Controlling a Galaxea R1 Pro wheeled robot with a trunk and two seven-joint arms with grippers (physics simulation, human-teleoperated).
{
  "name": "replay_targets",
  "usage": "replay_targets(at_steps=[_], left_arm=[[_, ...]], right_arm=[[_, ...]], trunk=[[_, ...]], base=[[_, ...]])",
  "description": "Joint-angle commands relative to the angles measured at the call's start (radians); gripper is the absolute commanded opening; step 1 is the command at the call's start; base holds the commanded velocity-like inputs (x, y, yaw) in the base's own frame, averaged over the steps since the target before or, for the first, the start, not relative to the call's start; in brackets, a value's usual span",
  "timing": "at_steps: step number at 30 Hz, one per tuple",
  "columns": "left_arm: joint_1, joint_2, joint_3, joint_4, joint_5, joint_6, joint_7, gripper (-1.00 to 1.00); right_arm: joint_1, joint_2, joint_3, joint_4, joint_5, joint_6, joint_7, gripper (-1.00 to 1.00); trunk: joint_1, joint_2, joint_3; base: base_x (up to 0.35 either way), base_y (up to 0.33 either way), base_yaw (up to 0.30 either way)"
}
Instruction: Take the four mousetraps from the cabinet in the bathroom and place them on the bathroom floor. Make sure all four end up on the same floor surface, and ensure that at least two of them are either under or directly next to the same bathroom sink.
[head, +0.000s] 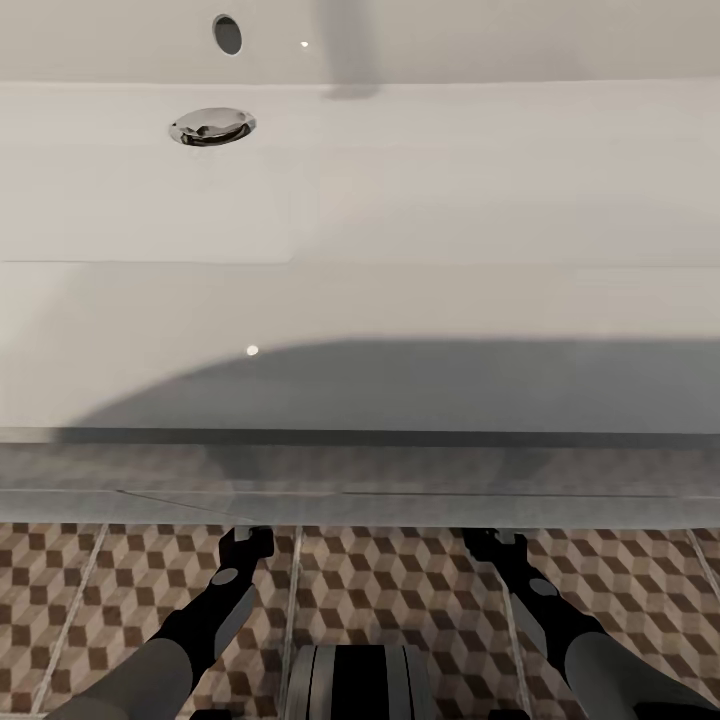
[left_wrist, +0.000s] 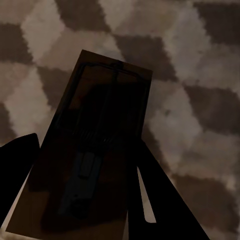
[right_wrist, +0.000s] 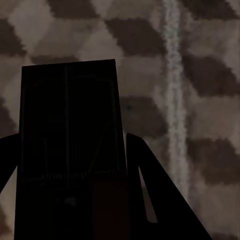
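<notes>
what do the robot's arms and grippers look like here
In the head view, both arms have pale grey rounded forearm shells narrowing into black wrist sections with small grey joint caps. The left gripper and right gripper are blocky and black. No cables or markings show. Wrist views show dark, wedge-shaped jaws.

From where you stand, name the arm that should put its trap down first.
Either; no clear edge. The left gripper and right gripper each hold a mousetrap over the floor, both arms reaching under the sink.
</notes>
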Motion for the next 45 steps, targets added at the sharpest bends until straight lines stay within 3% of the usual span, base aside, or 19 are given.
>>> replay_targets(at_steps=[1, 24, 25, 45], left_arm=[[-0.001, 0.001, -0.008, 0.001, 0.01, -0.005, 0.007, -1.0], [-0.001, -0.001, -0.008, 0.001, 0.01, -0.005, 0.008, -1.0], [-0.001, -0.001, -0.008, 0.001, 0.01, -0.005, 0.008, -1.0], [-0.001, -0.001, -0.008, 0.001, 0.01, -0.006, 0.008, -1.0]], right_arm=[[0.0, 0.0, -0.001, 0.001, -0.008, -0.003, 0.008, -1.0], [0.0, 0.0, -0.001, 0.001, -0.007, -0.003, 0.0, -1.0], [0.0, 0.0, -0.001, 0.001, -0.007, -0.003, 0.0, 1.0], [0.0, 0.0, -0.002, 0.001, -0.007, -0.003, -0.001, 1.0]], trunk=[[0.0, 0.0, 0.0], [0.0, 0.0, 0.0], [0.0, 0.0, 0.0], [0.0, 0.0, 0.0]], base=[[0.0, 0.0, 0.0], [0.0, 0.0, 0.0], [0.0, 0.0, 0.0], [0.0, 0.0, 0.0]])
